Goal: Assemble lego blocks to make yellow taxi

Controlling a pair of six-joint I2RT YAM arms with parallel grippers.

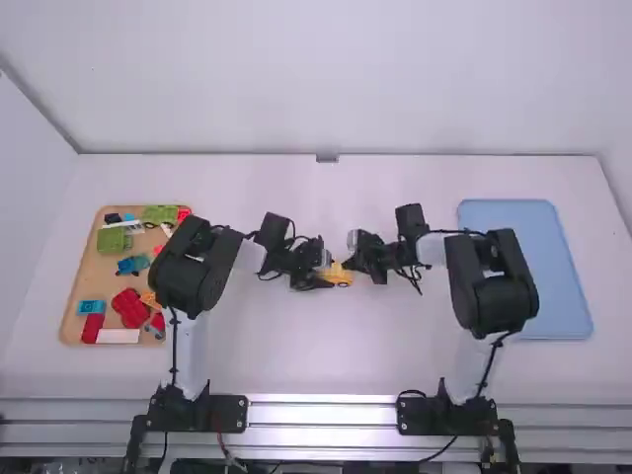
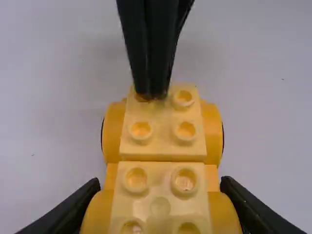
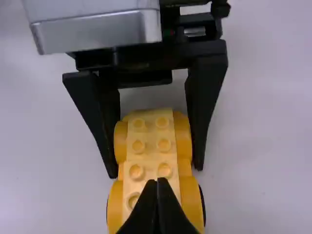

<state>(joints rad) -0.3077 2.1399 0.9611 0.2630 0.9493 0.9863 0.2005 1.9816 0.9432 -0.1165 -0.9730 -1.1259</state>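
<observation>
The yellow car (image 1: 340, 276) stands on the table near the middle, its light-yellow studded blocks on top and orange-yellow rounded sides in the left wrist view. My left gripper (image 1: 318, 277) holds one end of it, one finger along each side; in that wrist view the gripper (image 2: 160, 187) straddles the nearer blocks (image 2: 160, 204). From the other side, my right gripper (image 1: 355, 265) reaches over the car. Its fingers are together, with nothing between them, and in the right wrist view the gripper (image 3: 158, 187) is over the studs of the car's near end (image 3: 151, 170).
At the left, a wooden tray (image 1: 87, 272) holds several loose pieces, among them a green block (image 1: 113, 239), a red piece (image 1: 129, 308) and a blue block (image 1: 91, 307). A blue tray (image 1: 553, 296) lies at the right, beyond the right arm.
</observation>
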